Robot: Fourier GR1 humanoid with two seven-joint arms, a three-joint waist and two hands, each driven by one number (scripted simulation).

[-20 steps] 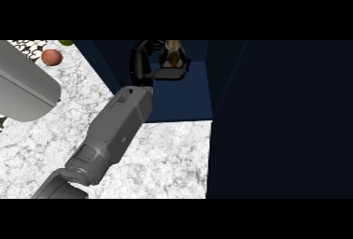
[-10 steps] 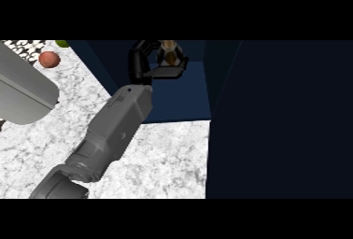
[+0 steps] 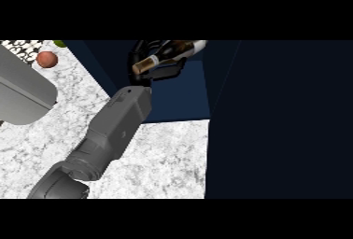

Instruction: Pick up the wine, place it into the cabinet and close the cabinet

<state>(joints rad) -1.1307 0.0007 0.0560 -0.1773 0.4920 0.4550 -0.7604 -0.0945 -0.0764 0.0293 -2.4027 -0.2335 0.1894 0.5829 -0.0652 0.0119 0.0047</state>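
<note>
Since the earlier frames, your left hand (image 3: 164,70) had stayed at about the same height in the head view. The bottle had tipped from nearly upright to a slant, with its gold neck toward the lower left and its pale label toward the upper right. The hand's black fingers were open, with the bottle loose across them at the neck end.

The bottle was over the blue inside of the cabinet (image 3: 180,95), right at the top of the view. Whether it touched the cabinet floor could not be told.

The grey forearm (image 3: 114,128) ran from the lower left across the marble counter (image 3: 162,161) and over the cabinet's front edge. A wide dark panel (image 3: 276,121) filled the whole right side, just beside the hand. It hid everything beyond it.

To the left of your arm, a grey rounded slab (image 3: 24,95) lay on the counter. Above it, well apart from the hand, sat a red round thing (image 3: 47,59) and a green thing (image 3: 60,43).
</note>
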